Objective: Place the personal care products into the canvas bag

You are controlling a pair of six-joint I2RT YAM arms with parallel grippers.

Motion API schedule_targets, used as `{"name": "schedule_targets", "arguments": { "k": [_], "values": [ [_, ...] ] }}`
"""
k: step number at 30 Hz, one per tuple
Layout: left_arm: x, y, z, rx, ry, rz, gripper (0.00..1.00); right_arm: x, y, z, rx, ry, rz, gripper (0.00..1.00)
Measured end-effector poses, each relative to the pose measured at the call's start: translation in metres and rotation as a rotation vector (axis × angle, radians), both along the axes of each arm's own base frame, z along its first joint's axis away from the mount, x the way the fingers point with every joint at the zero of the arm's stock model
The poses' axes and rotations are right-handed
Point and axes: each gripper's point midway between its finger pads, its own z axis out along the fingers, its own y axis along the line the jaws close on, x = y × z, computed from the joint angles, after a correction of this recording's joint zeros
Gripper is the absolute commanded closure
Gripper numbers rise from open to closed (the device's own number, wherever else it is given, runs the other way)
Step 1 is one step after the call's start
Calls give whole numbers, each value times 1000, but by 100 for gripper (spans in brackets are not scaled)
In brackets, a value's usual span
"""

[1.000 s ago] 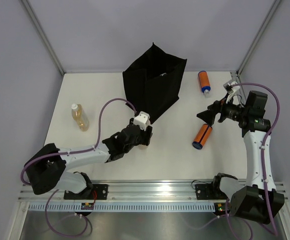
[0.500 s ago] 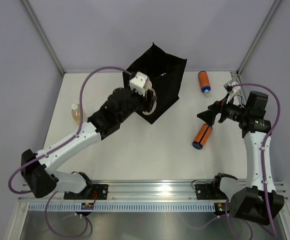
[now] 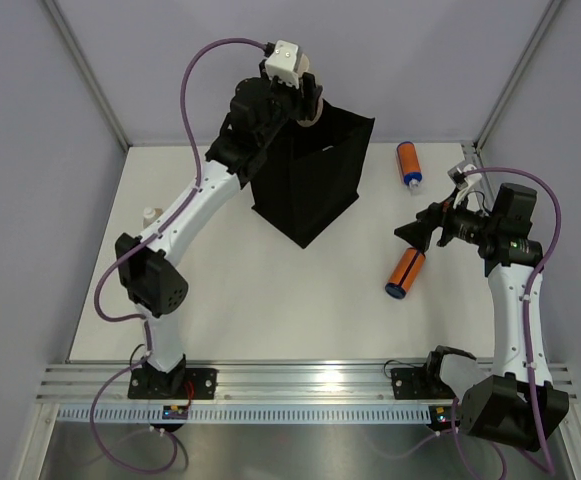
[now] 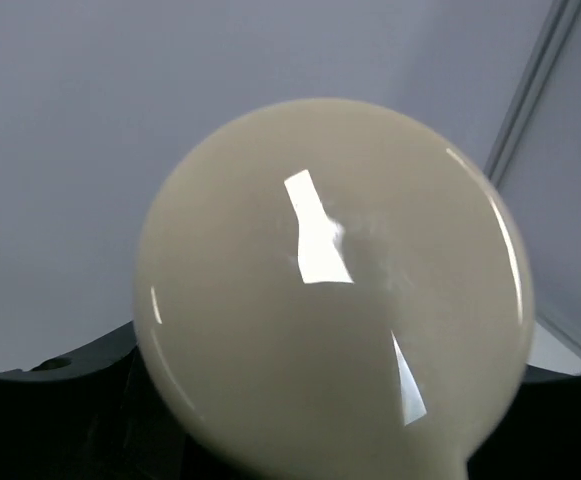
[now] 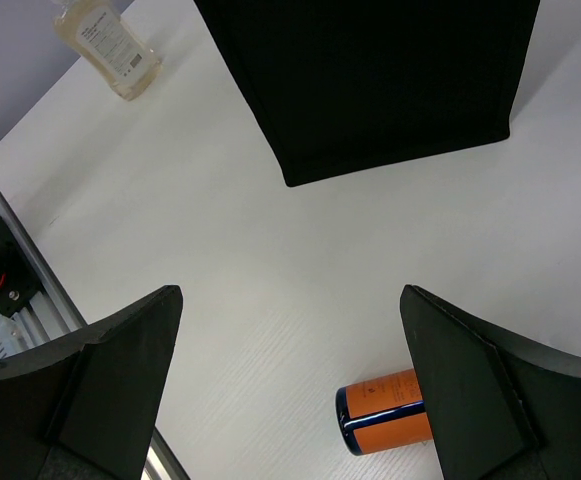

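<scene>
My left gripper (image 3: 306, 100) is raised high over the back rim of the black canvas bag (image 3: 310, 180). It is shut on a bottle whose round cream body (image 4: 330, 290) fills much of the left wrist view. My right gripper (image 3: 410, 232) is open and empty, hovering above the table just beyond an orange cylinder with a blue cap (image 3: 405, 273), which also shows in the right wrist view (image 5: 385, 412). A second orange cylinder (image 3: 409, 165) lies at the back right. The tan bottle (image 5: 110, 45) stands at the left, mostly hidden behind the left arm in the top view.
The bag (image 5: 370, 80) stands upright at the back centre of the white table (image 3: 270, 300). A small whitish thing (image 3: 464, 168) sits by the right wrist, too small to identify. Walls close the back and sides; the rail (image 3: 300, 380) runs along the near edge.
My left arm has swung up from low over the table's front, past the bag's front, to high above the bag's back rim, carrying the bottle. The right arm has not moved.
</scene>
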Motion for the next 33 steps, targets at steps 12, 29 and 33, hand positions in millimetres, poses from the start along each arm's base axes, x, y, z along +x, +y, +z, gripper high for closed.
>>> {"name": "schedule_targets", "arguments": {
  "k": [12, 29, 33],
  "values": [
    [14, 3, -165, 206, 306, -69, 100, 0, 0, -1, 1, 4, 0, 0],
    [6, 16, -175, 201, 348, -158, 5, 8, -3, -14, 1, 47, -7, 0],
    [5, 16, -168, 186, 343, -157, 1, 9, -4, -17, -4, 51, -4, 0]
  ]
}}
